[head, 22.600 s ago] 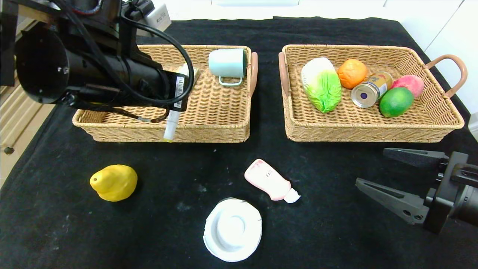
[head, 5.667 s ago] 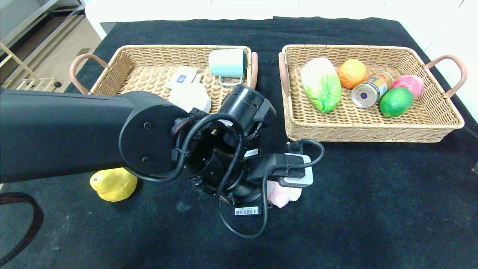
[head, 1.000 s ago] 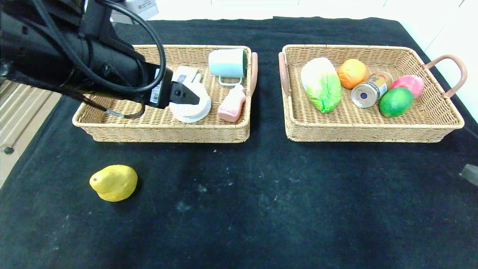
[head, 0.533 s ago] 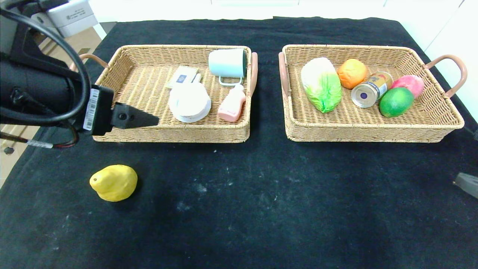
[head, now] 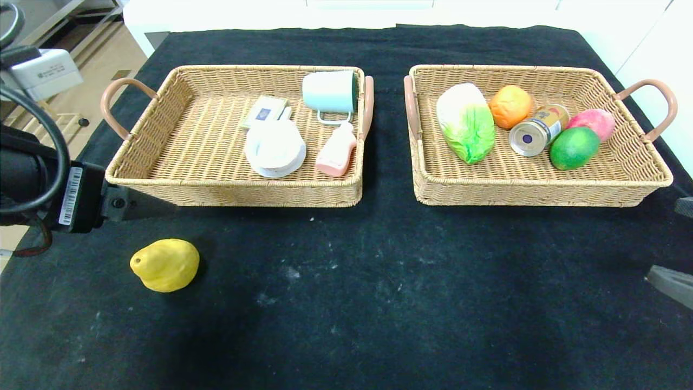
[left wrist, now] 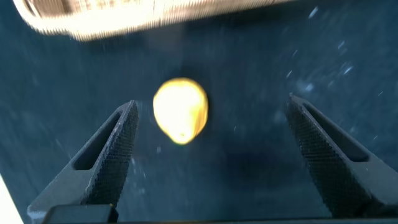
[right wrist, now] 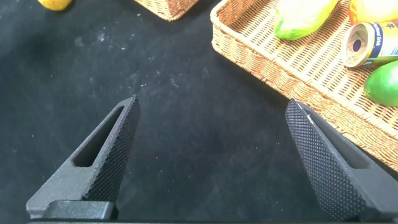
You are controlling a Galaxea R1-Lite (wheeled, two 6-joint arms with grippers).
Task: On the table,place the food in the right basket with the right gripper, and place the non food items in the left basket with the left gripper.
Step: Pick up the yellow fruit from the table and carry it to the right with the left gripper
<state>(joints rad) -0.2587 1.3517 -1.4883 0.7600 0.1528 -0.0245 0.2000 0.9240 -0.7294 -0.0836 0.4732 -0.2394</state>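
The yellow pear (head: 164,265) lies alone on the black table (head: 379,281), front left. My left gripper (head: 146,206) hangs open and empty over the table in front of the left basket (head: 233,187), with the pear (left wrist: 180,111) below it near one finger. That basket holds the white dish (head: 275,148) and the pink bottle (head: 336,150). A white stub (head: 286,112) at the dish's far edge looks like the marker's end. In the right basket (head: 530,192) lie the cabbage (head: 465,122) and the can (head: 537,130). My right gripper (head: 677,244) is open and empty at the right edge.
A mint mug (head: 330,91) on its side and a small box (head: 264,112) share the left basket. An orange (head: 510,106), a green fruit (head: 574,147) and a pink fruit (head: 593,122) share the right one. The table drops off to the floor at the left.
My left arm has drawn back out of the left basket, leftward and toward the front, ending near the pear. The right gripper's fingers have edged further into view.
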